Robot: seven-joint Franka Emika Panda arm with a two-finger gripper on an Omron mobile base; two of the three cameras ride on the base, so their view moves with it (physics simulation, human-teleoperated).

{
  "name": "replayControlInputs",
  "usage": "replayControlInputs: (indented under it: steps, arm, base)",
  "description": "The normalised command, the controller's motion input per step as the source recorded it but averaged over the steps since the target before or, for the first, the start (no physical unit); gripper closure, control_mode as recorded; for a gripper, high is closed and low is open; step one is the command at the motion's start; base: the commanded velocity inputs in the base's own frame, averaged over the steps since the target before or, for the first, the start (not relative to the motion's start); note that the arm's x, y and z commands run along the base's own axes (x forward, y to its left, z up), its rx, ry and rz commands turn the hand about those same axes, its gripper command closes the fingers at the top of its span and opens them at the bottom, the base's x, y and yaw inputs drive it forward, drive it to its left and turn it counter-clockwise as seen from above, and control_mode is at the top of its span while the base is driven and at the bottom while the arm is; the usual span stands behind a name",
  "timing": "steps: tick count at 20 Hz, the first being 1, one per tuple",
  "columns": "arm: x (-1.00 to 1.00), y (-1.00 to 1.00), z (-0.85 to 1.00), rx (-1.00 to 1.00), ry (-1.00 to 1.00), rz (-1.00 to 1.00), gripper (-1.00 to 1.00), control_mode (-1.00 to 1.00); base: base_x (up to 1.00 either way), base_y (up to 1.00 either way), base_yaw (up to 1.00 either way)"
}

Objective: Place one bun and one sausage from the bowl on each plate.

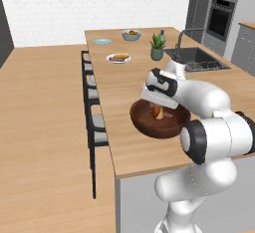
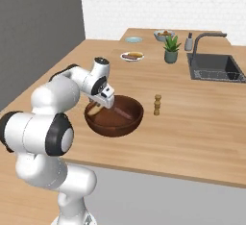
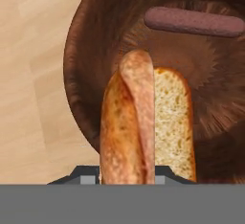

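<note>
The gripper is seen lowered into the brown bowl, jaws drawn nearly together & clamped on a bun. In the hand view the bun is held lengthwise betw. the finger tips, crust on one side, pale cut face on the other. Just beyond the bun, a sausage is seen lying on the bowl's inner floor, apart from the bun. The bowl is set on the tabletop directly under the gripper. A small pepper mill is stood upright just beside the bowl, to the gripper's right. Well beyond the gripper, a white plate w/ a bun & sausage on it is found; farther still, a pale blue plate is seen. A potted plant & sink are placed far right; a grey fruit bowl is farthest back.
</note>
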Motion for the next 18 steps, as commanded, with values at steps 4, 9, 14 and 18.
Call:
replayControlInputs:
  steps: [4,9,14,18]
  arm:
    - [-1.00,0.04,0.25,-0.05,0.07,0.15,1.00,-1.00]
    - [-0.81,0.40,0.20,-0.16,0.08,0.24,1.00,-1.00]
    - [-0.76,0.23,0.34,-0.04,0.11,0.21,1.00,-1.00]
    - [-0.62,-0.03,0.35,0.00,0.07,0.06,1.00,-1.00]
  base:
    - [0.00,0.00,0.00]
    - [0.00,0.00,0.00]
    - [0.00,0.00,0.00]
    - [0.00,0.00,0.00]
